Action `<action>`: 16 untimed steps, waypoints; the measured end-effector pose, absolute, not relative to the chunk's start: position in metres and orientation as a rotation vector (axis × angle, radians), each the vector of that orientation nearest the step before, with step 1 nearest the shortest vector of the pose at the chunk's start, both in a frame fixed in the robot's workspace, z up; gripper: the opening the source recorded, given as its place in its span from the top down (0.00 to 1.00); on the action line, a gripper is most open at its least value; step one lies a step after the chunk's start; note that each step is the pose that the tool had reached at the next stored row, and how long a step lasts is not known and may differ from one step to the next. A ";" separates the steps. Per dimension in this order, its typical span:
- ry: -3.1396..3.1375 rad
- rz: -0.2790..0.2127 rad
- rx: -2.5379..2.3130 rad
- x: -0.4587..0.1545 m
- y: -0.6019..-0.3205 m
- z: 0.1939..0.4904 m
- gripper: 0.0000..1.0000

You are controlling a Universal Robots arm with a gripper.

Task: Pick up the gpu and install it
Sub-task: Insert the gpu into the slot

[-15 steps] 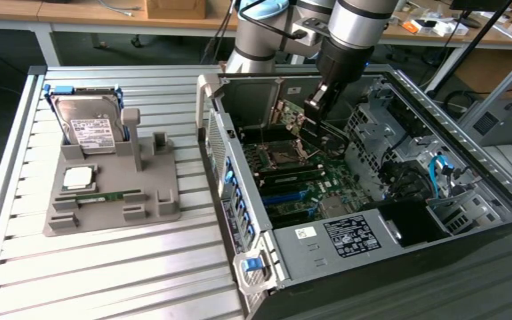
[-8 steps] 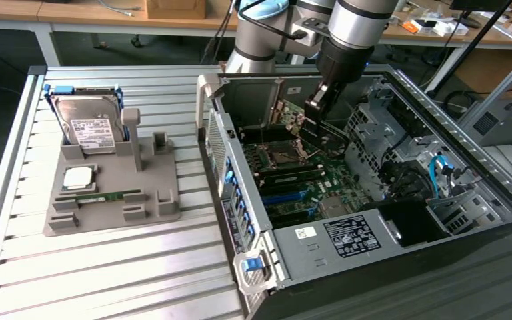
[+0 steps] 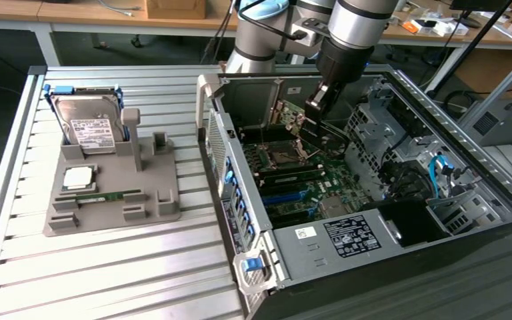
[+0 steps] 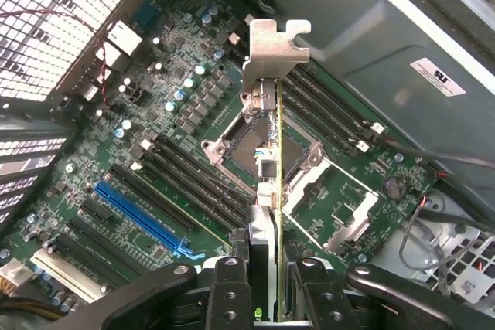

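The gpu (image 4: pixel 268 125) is a thin dark green card seen edge-on in the wrist view, its silver end bracket (image 4: pixel 272 50) pointing away from the camera. My gripper (image 4: pixel 268 272) is shut on it, a black finger (image 4: pixel 230 287) on each side. In the exterior view the gripper (image 3: pixel 320 100) reaches down into the open computer case (image 3: pixel 229 167) and holds the gpu (image 3: pixel 323 125) just above the motherboard (image 3: pixel 283 177). The card hangs over the processor socket (image 4: pixel 232 141), clear of the board. A long blue slot (image 4: pixel 143 218) lies off to one side.
A grey fixture (image 3: pixel 114 200) on the slatted table at the exterior view's left holds a hard drive (image 3: pixel 91 127), a square processor chip (image 3: pixel 78 177) and a memory stick (image 3: pixel 101 197). Inside the case, a drive cage (image 3: pixel 381 127) and cables (image 3: pixel 439 177) crowd the exterior view's right.
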State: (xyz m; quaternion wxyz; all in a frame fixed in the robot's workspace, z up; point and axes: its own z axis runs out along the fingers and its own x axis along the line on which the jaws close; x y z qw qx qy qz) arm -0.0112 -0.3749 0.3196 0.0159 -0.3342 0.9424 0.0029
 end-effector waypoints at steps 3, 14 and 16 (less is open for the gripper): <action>2.928 0.009 -1.047 -0.011 -0.375 0.320 0.73; 2.918 0.010 -1.076 -0.011 -0.375 0.320 0.73; 2.916 0.010 -1.081 -0.011 -0.375 0.320 0.73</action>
